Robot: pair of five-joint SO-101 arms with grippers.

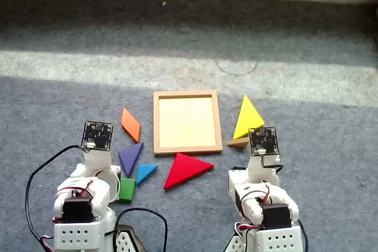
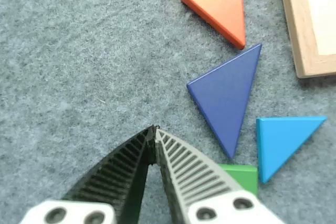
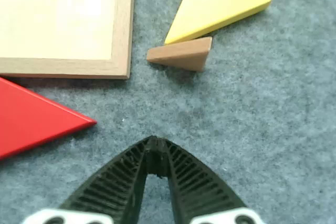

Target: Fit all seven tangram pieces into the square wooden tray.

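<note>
I see the square wooden tray (image 1: 156, 122) lying flat, all seven pieces outside it. Left of it: orange parallelogram (image 1: 130, 124), dark blue triangle (image 1: 130, 156), light blue triangle (image 1: 144, 172), green square (image 1: 127, 189) (partly hidden). A red triangle (image 1: 184, 169) lies nearer me; right, a yellow triangle (image 1: 247, 118) with a small brown triangle (image 1: 238, 142) against it

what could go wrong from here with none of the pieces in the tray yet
1. The brown triangle appears to touch the yellow triangle; grabbing one may shove the other.
2. The green square lies close in beside the left arm, next to the light blue triangle: a cramped reach that may nudge its neighbours.
</note>
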